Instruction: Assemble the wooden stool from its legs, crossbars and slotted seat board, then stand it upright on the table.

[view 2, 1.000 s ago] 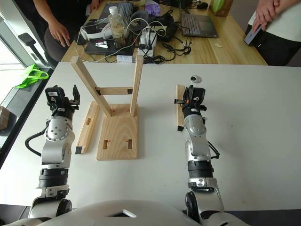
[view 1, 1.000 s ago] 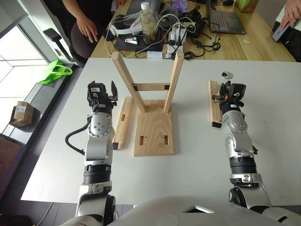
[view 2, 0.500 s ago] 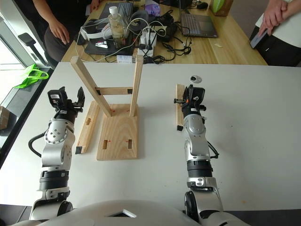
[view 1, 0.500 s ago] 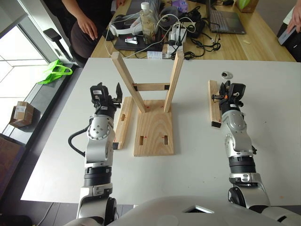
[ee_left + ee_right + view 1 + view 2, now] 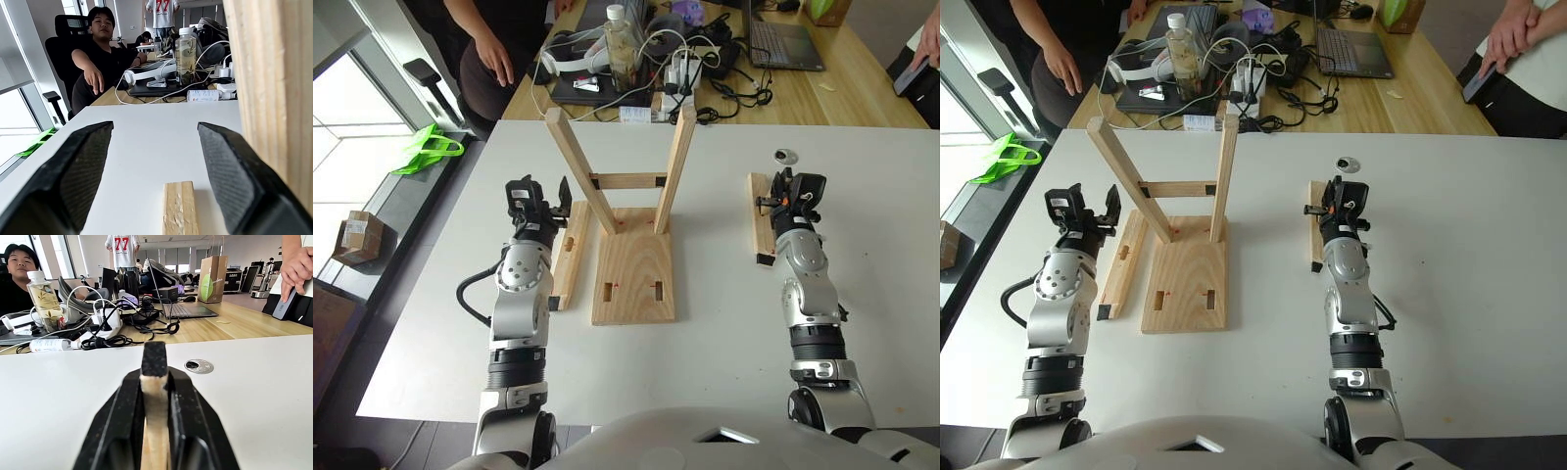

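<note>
Wooden desk [image 5: 847, 93] holds 2 bottles [image 5: 621, 44], 1 laptop [image 5: 785, 46].

R gripper [image 5: 155, 378] has its 2 fingers [image 5: 120, 423] clamped on a wooden crossbar [image 5: 154, 404], black end cap [image 5: 154, 356] pointing up over the white table [image 5: 259, 396]. Round metal grommet [image 5: 198, 365] near the cap. Bottles [image 5: 44, 296], cables [image 5: 122, 335] and laptop [image 5: 188, 310] on the wooden desk [image 5: 234, 325] behind.

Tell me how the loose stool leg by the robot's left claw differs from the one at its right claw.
The left loose leg lies close beside the seat board. The right loose leg lies well apart from that board. The left loose leg is ungripped, its end on the table below the open left claw. The right loose leg lies under a crossbar clamped in the shut right claw. Both are pale wooden bars lying flat on the white table.
</note>
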